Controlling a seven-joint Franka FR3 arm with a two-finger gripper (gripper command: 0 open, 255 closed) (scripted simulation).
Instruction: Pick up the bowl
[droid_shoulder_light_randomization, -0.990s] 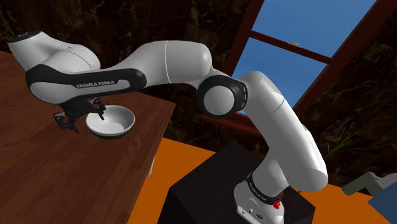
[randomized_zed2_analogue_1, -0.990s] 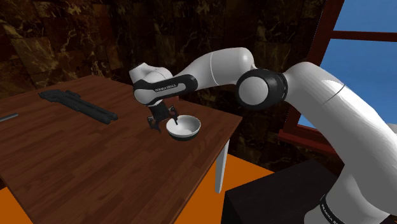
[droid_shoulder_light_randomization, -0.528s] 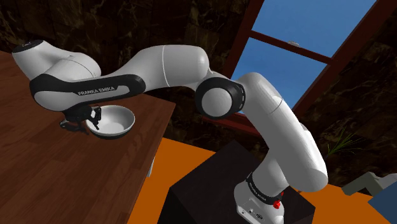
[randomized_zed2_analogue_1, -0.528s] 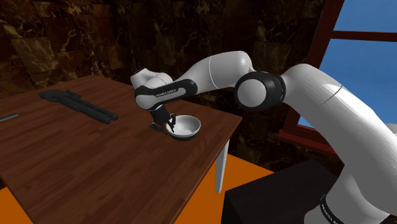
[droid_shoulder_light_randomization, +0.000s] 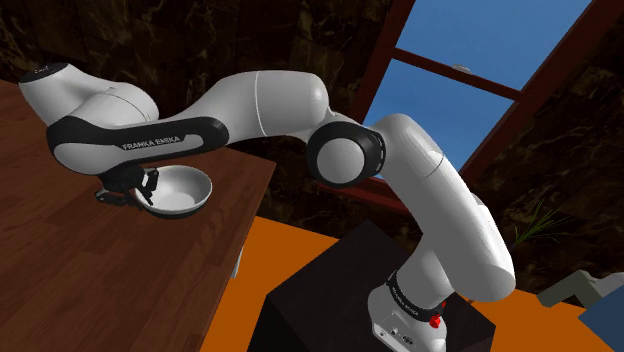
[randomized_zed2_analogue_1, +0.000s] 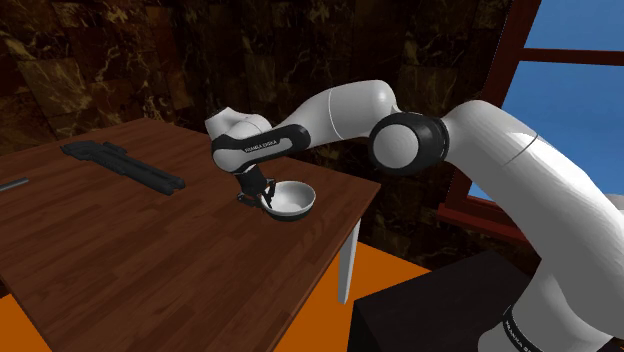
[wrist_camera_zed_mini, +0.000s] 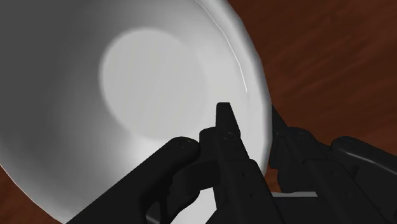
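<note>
Reddish-brown wood, grained in planks: the table (droid_shoulder_light_randomization: 70, 270) in the shoulder view, running off toward that view's left. Near its edge, a white bowl (droid_shoulder_light_randomization: 182, 190), upright and low against the boards; lifted or resting, impossible to tell. At the bowl's left rim in that view, the black claw (droid_shoulder_light_randomization: 135, 192), hanging under the white arm (droid_shoulder_light_randomization: 260, 105) and pinching the rim. Below the table edge, an orange floor (droid_shoulder_light_randomization: 300, 250) and the black stand (droid_shoulder_light_randomization: 320, 310). Behind, a dark marbled wall (droid_shoulder_light_randomization: 200, 40). To the right, a window (droid_shoulder_light_randomization: 480, 45), plain blue, in a red-brown frame (droid_shoulder_light_randomization: 450, 75).

In the second exterior view, the same table (randomized_zed2_analogue_1: 150, 270) seen along its length, with one pale leg (randomized_zed2_analogue_1: 346, 265) under the near corner. Bowl (randomized_zed2_analogue_1: 292, 200) close to that corner, well apart from a long black object (randomized_zed2_analogue_1: 125, 165) lying toward the far side. Claw (randomized_zed2_analogue_1: 257, 192) down at the bowl's rim, on the side facing the black object. Dark brown veined wall (randomized_zed2_analogue_1: 120, 60) behind the table, orange floor (randomized_zed2_analogue_1: 400, 270) beneath, blue window (randomized_zed2_analogue_1: 585, 25) at upper right.

In the wrist view, the smooth grey-white inside of the bowl (wrist_camera_zed_mini: 127, 95), with a paler round bottom. Claw (wrist_camera_zed_mini: 249, 124) closed across the rim: one finger (wrist_camera_zed_mini: 224, 130) inside the bowl, the other (wrist_camera_zed_mini: 286, 146) outside, the bowl's wall clasped between. Beyond the rim, brown table wood (wrist_camera_zed_mini: 318, 51).
</note>
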